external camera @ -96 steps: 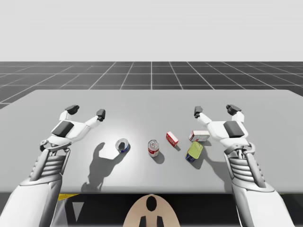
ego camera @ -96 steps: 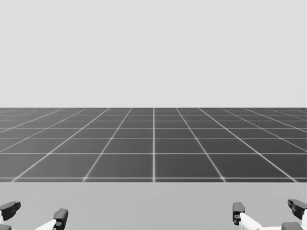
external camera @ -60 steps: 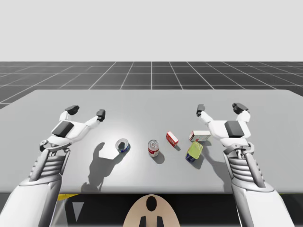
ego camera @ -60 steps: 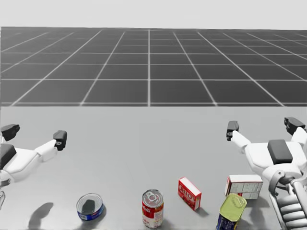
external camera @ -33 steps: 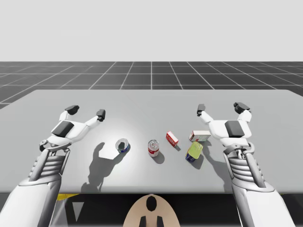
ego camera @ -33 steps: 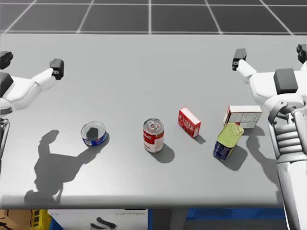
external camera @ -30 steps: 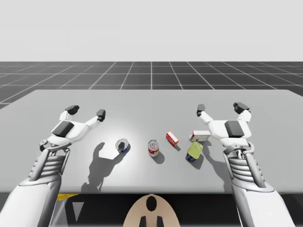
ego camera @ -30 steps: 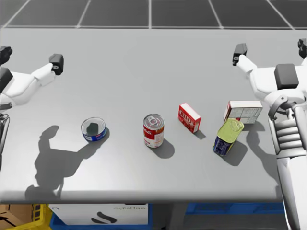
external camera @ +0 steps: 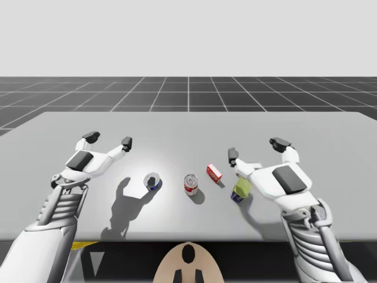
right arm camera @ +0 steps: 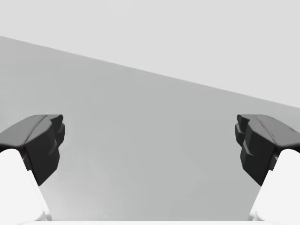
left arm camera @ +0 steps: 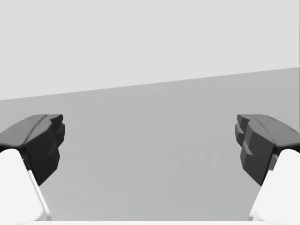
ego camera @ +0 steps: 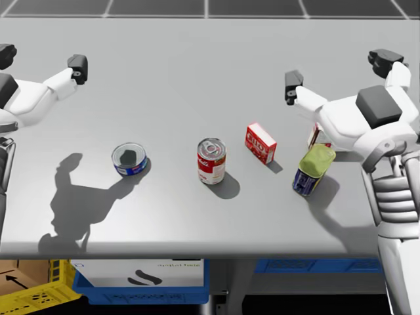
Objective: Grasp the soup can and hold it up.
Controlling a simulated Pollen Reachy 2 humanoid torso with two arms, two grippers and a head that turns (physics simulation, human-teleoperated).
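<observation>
The soup can (external camera: 191,184) (ego camera: 211,161) is seen upright near the middle of the table (external camera: 177,127), toward the near edge. It is a round can with a red upper band, a white lower band and a silver ribbed lid with a pull tab; a shadow is cast just beside its base. Nothing is touching it. A short blue can (external camera: 152,181) (ego camera: 129,159) with a silver top is placed well apart on its left-arm side. A small red box (external camera: 214,173) (ego camera: 260,142) is set near it on the other side, a little further back and not touching. Beyond that, a blue can with a yellow-green top (external camera: 240,190) (ego camera: 312,169) is seen tilted, and a pale box (ego camera: 315,138) is mostly hidden under the right hand. The right gripper (external camera: 255,148) (ego camera: 338,71) (right arm camera: 150,145) is held above the table behind the red box and the tilted can, jaws spread wide with nothing between them. The left gripper (external camera: 108,139) (ego camera: 42,59) (left arm camera: 150,145) is held well apart from every can, jaws likewise released and empty, with bare tabletop ahead of it.
</observation>
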